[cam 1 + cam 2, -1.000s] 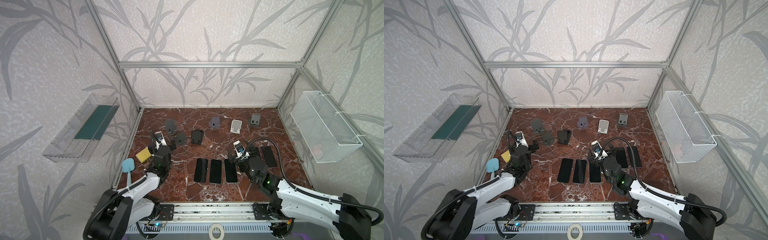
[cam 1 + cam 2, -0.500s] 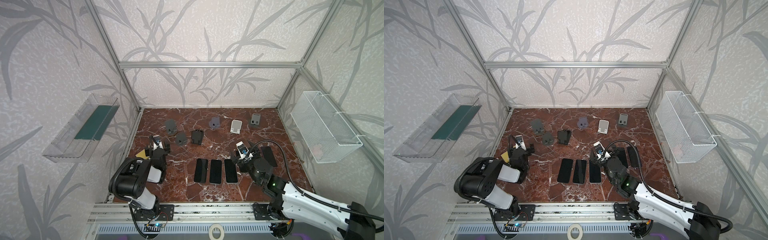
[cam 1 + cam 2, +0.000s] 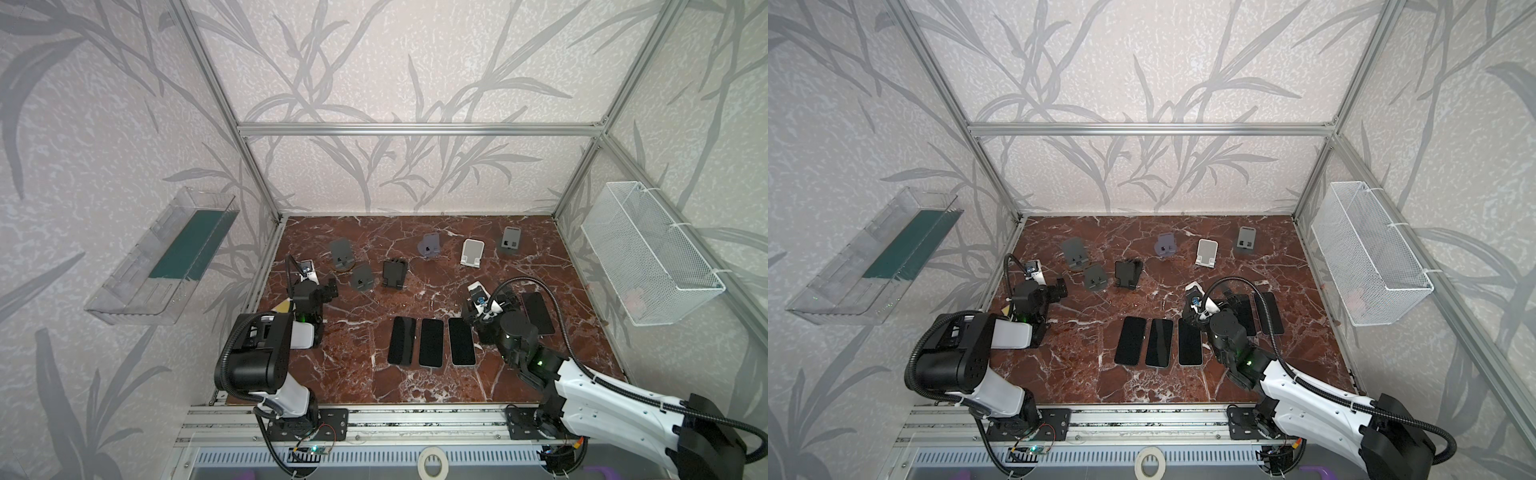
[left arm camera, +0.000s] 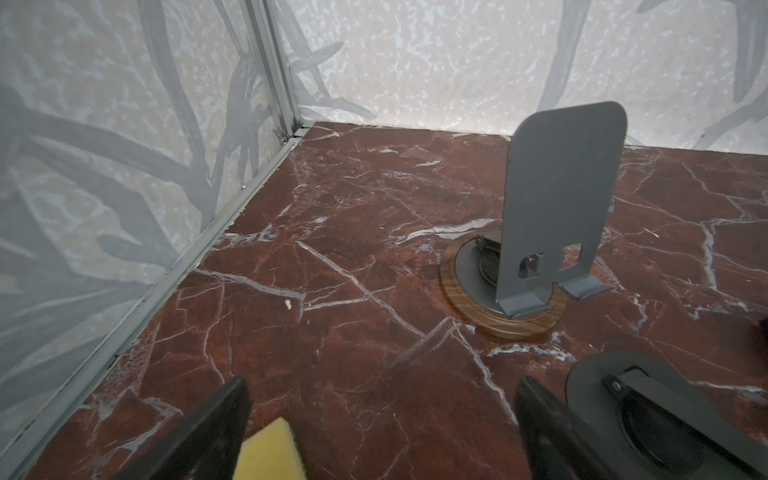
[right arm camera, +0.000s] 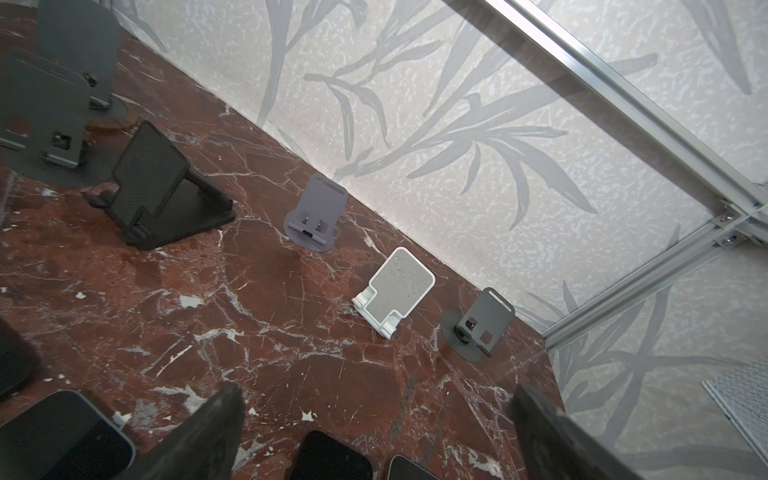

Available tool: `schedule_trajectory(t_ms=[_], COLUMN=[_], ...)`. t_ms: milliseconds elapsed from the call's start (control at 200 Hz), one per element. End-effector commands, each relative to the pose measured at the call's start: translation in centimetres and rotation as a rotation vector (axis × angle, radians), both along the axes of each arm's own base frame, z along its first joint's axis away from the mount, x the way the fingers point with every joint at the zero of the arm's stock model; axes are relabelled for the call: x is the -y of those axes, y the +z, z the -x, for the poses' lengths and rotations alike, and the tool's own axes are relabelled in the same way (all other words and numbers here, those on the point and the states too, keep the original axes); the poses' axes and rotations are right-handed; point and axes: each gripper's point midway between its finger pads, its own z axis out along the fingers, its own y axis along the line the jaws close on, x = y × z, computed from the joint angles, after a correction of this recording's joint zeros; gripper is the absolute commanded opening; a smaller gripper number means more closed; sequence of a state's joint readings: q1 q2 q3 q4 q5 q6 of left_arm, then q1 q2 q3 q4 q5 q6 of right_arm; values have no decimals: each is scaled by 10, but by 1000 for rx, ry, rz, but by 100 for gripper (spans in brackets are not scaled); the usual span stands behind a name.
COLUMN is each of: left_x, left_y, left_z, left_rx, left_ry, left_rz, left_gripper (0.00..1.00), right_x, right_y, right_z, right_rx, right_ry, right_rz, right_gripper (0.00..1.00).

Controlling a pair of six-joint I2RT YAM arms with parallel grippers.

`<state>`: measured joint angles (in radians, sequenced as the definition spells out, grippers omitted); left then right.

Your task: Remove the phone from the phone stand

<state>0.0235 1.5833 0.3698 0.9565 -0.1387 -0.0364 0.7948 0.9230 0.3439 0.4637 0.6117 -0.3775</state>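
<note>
Left wrist view shows left fingers [image 4: 208, 419] spread, right fingers [image 5: 203, 432] likewise; wire basket [image 3: 642, 249] holds a pinkish item [image 3: 633, 297].

Five phones [image 3: 1159, 343], six stands [image 3: 1127, 274]

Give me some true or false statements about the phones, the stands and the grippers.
Three phones lie flat side by side. True.
The white stand holds a phone. False: it stands empty.
The right gripper grips a phone. False: it is open and holds nothing.
The left gripper is open. True.
A yellow sponge lies by the left gripper. True.
</note>
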Motion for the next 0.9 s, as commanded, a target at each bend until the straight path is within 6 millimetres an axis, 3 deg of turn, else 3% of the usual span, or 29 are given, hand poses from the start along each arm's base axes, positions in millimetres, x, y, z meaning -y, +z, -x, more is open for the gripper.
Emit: schedule_trajectory(t_ms=[0,275,450,510,646,731,896], left_x=[2,2,2,2,5,6,6], left_y=[6,5,6,6,6,5,6], left_z=[-2,-2,-2,-2,-2,-2,-2], left_rx=[13,10,12,10,9,7,10], left_ry=[-16,-16,-13,-12,-22,-24,-24], left_rz=[10,11,8,6,0,-2,-6], left_gripper=[99,99,99,99,99,99,99], right_x=[8,18,25,30,46,58,77], right_y=[16,-2,-43,-45,-71,-78,-74], right_z=[-11,-26,-32,-38,-55,-62,-67], right_rx=[64,46,-20,15,36,62,76], right_ry=[-44,-51,-11,-20,-56,-119,-240], right_rz=[-29,95,90,46,-12,-65,-97], right_gripper=[99,99,99,99,99,99,99])
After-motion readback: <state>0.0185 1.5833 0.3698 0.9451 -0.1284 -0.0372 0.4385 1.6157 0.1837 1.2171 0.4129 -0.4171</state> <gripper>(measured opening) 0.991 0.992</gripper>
